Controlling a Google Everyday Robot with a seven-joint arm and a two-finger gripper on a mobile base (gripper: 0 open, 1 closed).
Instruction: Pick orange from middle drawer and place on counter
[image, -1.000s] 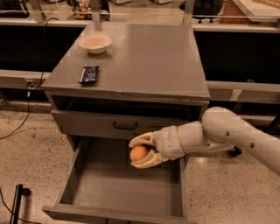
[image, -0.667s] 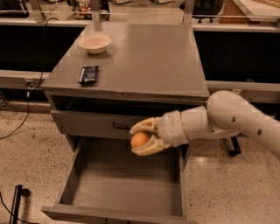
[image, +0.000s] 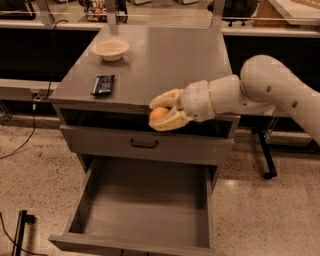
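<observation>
My gripper (image: 161, 111) is shut on the orange (image: 158, 113), a small round orange fruit held between the two cream fingers. It hangs at the height of the counter's front lip, just in front of the counter (image: 165, 60), a flat grey cabinet top. The middle drawer (image: 145, 210) is pulled wide open below, its flat grey floor bare. My white arm (image: 270, 87) reaches in from the right.
A cream bowl (image: 110, 49) stands at the counter's back left. A dark flat packet (image: 103, 84) lies near the counter's left front. A closed drawer front with a dark handle (image: 144, 144) sits above the open drawer. A cable (image: 30, 125) runs along the floor at left.
My gripper has lifted the orange up out of the drawer, from just above the drawer opening to the level of the counter's front edge.
</observation>
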